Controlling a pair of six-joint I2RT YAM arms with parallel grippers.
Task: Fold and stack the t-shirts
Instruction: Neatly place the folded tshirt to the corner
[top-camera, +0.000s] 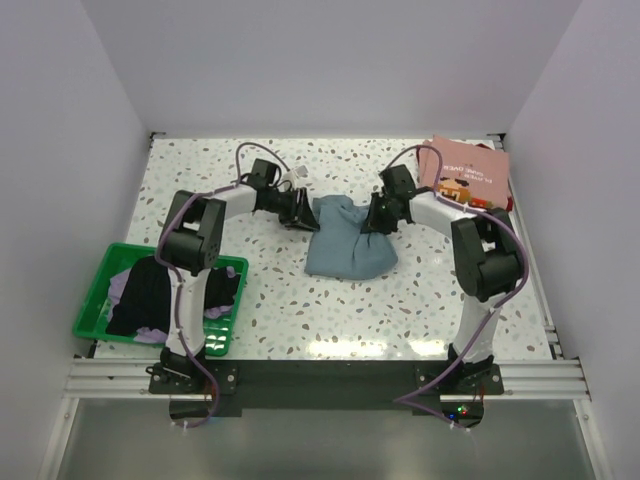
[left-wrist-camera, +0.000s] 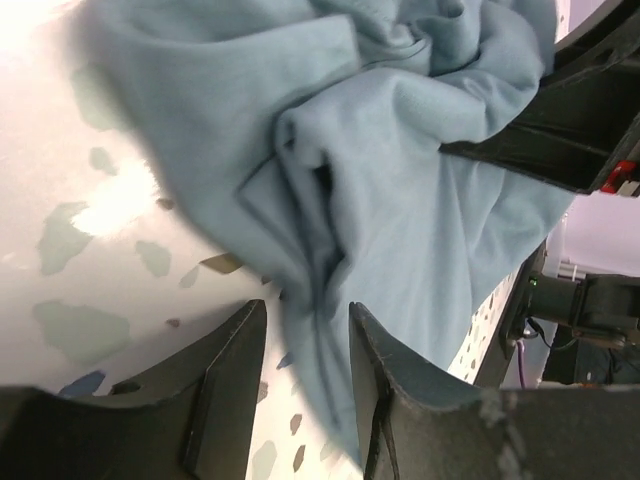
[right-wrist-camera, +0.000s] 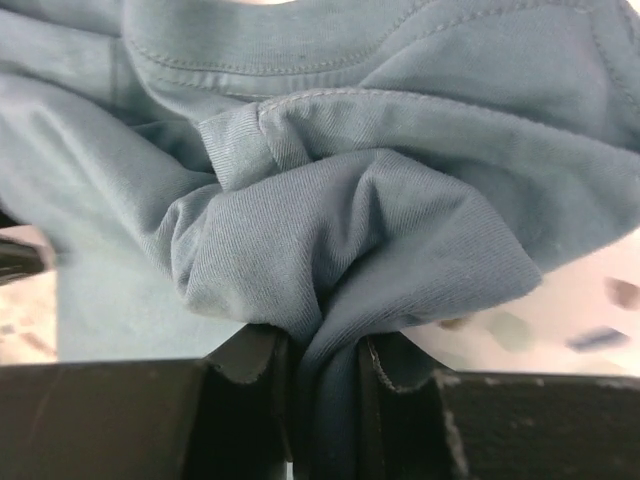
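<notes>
Right gripper (right-wrist-camera: 318, 345) clenched on a bunched wad of the blue shirt (top-camera: 348, 245), which lies rumpled at the middle of the table (top-camera: 200, 170) between the two arms. Left gripper (left-wrist-camera: 300, 320), at the shirt's opposite upper corner, straddles a loose fold with its jaws apart. Bare table shows in the gap beside the cloth, so it looks unclamped.

With only one side held, a lift or pull would likely drag the shirt askew and bunch it further rather than spread it flat. The right grip takes in several layers at once, so a tug may raise the whole heap instead of one edge. If the left jaws close where they stand, they may catch a mid-body fold rather than a hem or shoulder, leaving the shirt twisted.

At near left, the green basket (top-camera: 92, 300) holds a black shirt (top-camera: 140, 290) heaped over a lavender shirt (top-camera: 119, 287), both unfolded. A pink printed item lies flat at the far right corner, outside any container.
</notes>
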